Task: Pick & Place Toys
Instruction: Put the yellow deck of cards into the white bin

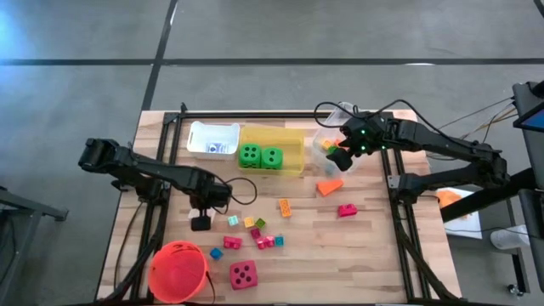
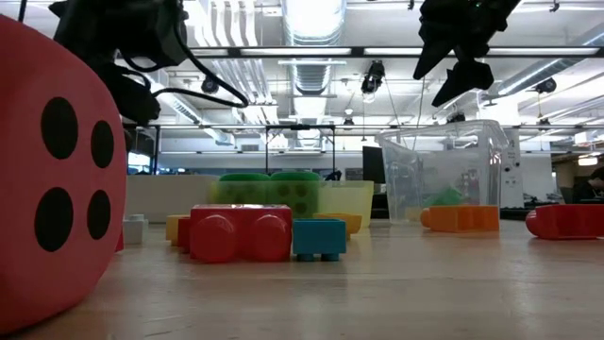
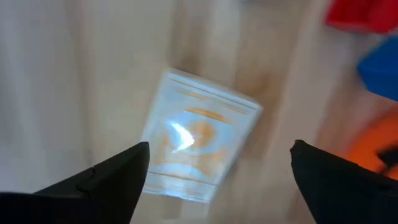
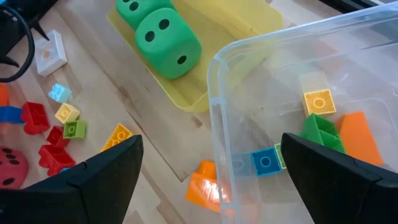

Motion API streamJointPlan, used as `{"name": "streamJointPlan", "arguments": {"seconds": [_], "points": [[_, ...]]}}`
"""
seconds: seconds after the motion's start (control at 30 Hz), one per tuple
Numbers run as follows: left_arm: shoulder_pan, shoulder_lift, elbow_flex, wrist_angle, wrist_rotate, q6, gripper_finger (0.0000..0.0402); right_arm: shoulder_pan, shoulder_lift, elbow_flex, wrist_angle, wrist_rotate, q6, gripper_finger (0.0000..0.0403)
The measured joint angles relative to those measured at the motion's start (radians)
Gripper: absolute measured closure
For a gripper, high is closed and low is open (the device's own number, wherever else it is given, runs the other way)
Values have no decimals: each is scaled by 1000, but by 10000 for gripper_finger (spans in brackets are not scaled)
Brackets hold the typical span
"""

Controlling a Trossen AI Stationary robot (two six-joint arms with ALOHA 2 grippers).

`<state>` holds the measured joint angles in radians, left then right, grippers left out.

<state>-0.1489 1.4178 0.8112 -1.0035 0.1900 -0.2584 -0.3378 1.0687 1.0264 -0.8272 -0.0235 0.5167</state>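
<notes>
A white picture card [image 3: 199,134] with an orange picture lies flat on the wooden table. My left gripper [image 3: 221,152] hangs open above it, pointing down, one finger on either side and clear of it. In the high view this gripper [image 1: 201,223] stands left of a scatter of small bright blocks [image 1: 255,234] and hides the card. My right gripper [image 1: 340,159] hangs open over the clear bin [image 4: 298,93], which holds several blocks. Two green dice [image 1: 259,156] sit in the yellow bin [image 1: 293,140]. The pink-red die [image 1: 243,274] rests near the front edge.
An orange-red bucket [image 1: 178,270] stands at the front left, close to my left arm. A white bin [image 1: 212,138] sits at the back left. An orange wedge [image 1: 330,185], an orange block [image 1: 285,206] and a pink block [image 1: 347,209] lie loose mid-table.
</notes>
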Motion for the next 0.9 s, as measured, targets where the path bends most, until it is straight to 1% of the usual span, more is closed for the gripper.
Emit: {"name": "streamJointPlan", "arguments": {"seconds": [0.07,0.1,0.2,0.47,0.6,0.77,0.9], "points": [[0,0,0,2,-47,0,29,0,0,0,0,0,0,28],[2,0,0,2,-52,15,29,0,0,0,0,0,0,28],[-2,0,0,17,-41,56,29,0,0,0,0,0,0,28],[-45,0,-7,39,-41,99,30,0,0,0,0,-1,-1,28],[-63,0,-41,44,-43,99,30,0,0,0,0,-2,-1,28],[-77,0,-77,65,-115,77,30,0,0,0,0,-2,-1,28],[-80,0,-93,85,-120,71,30,0,0,0,1,-2,-1,28]]}}
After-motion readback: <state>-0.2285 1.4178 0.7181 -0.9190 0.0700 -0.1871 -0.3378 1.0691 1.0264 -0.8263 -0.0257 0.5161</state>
